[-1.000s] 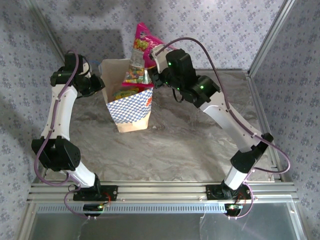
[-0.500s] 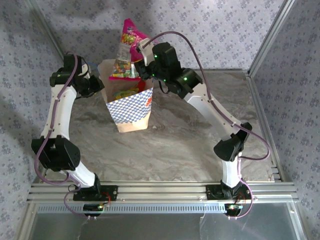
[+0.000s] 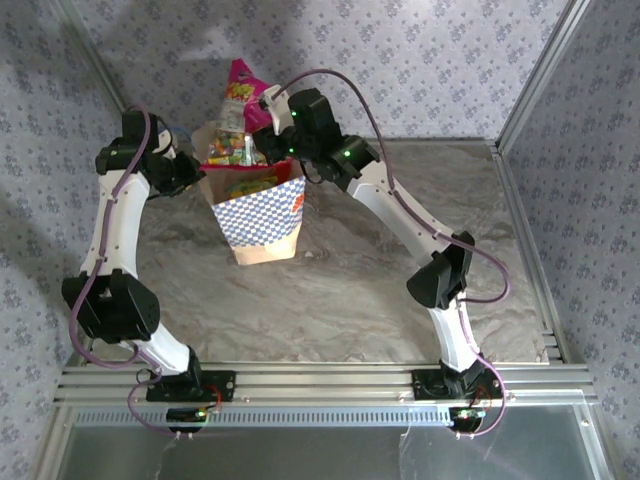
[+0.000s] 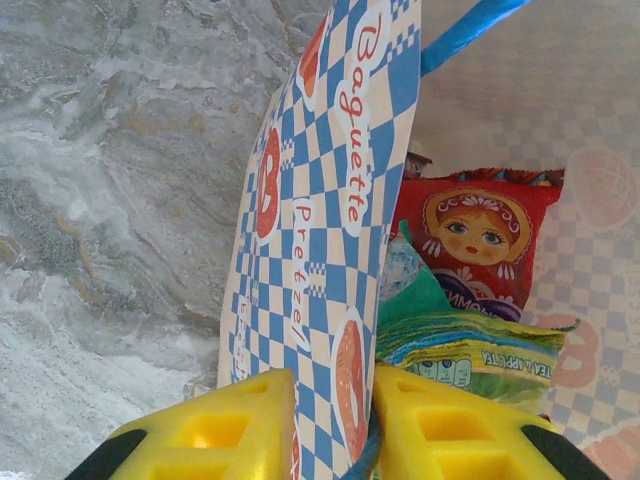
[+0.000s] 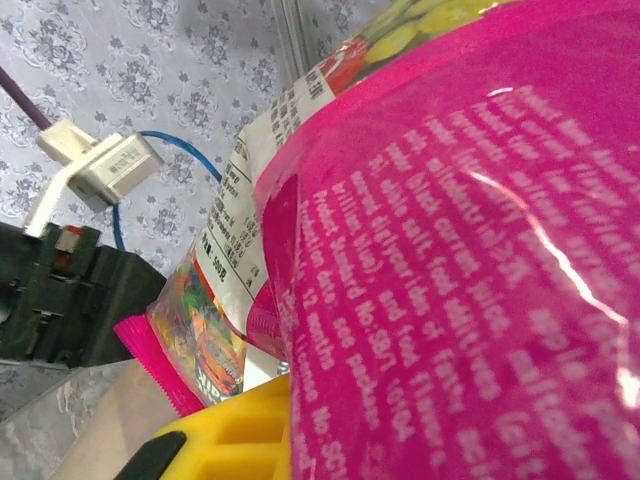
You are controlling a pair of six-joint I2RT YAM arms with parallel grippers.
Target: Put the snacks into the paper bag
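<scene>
Magenta shiny plastic snack packet [image 3: 238,92], clenched in the right gripper [image 3: 268,128], has swung leftward over the last second. It now hangs over the mouth of the tan paper bag with blue-white checks [image 3: 262,215], its lower end at the opening. It looks ready to be let go. The left gripper [image 4: 333,400] pinches the bag's wall, keeping it open. A red doll-face packet [image 4: 470,240] and a green-yellow packet [image 4: 470,350] lie inside. Grey marbled tabletop [image 3: 380,270]; lilac floral walls [image 3: 450,60].

Grey marbled tabletop [image 4: 110,200] lies beneath and beside the left gripper [image 4: 335,425] — floral wallpaper [image 3: 450,60] stands beyond it, an aluminium rail [image 3: 330,385] well behind it at the near edge.
</scene>
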